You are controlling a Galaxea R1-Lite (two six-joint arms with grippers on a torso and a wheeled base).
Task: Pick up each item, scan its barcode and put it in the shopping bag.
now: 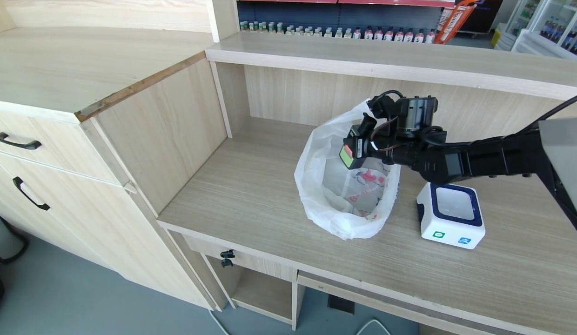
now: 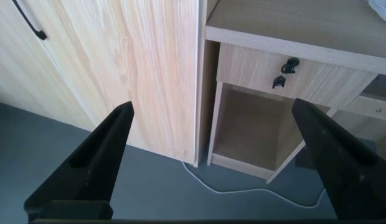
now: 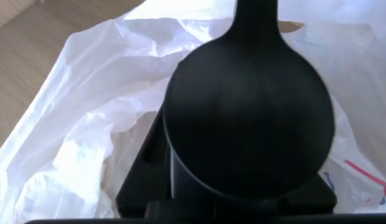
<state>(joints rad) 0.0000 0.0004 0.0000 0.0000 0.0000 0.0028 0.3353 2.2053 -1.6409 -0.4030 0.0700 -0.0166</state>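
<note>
A white plastic shopping bag (image 1: pixel 316 186) stands open on the wooden counter (image 1: pixel 251 195). My right gripper (image 1: pixel 356 151) hangs over the bag's mouth, shut on a small dark box. In the right wrist view a round black shape covers most of the bag (image 3: pixel 87 137) below it. The box's green and red face (image 1: pixel 346 156) shows at the gripper's tip. Printed packaging (image 1: pixel 365 184) lies inside the bag. My left gripper (image 2: pixel 211 162) is open, low beside the cabinet and above the grey floor, with nothing between its fingers (image 2: pixel 93 162).
A white barcode scanner (image 1: pixel 451 214) with a blue-framed window sits on the counter right of the bag. A tall cabinet side (image 1: pixel 163 135) walls the counter's left. A raised shelf (image 1: pixel 386 60) runs along the back. A drawer lock (image 2: pixel 285 71) sits under the counter edge.
</note>
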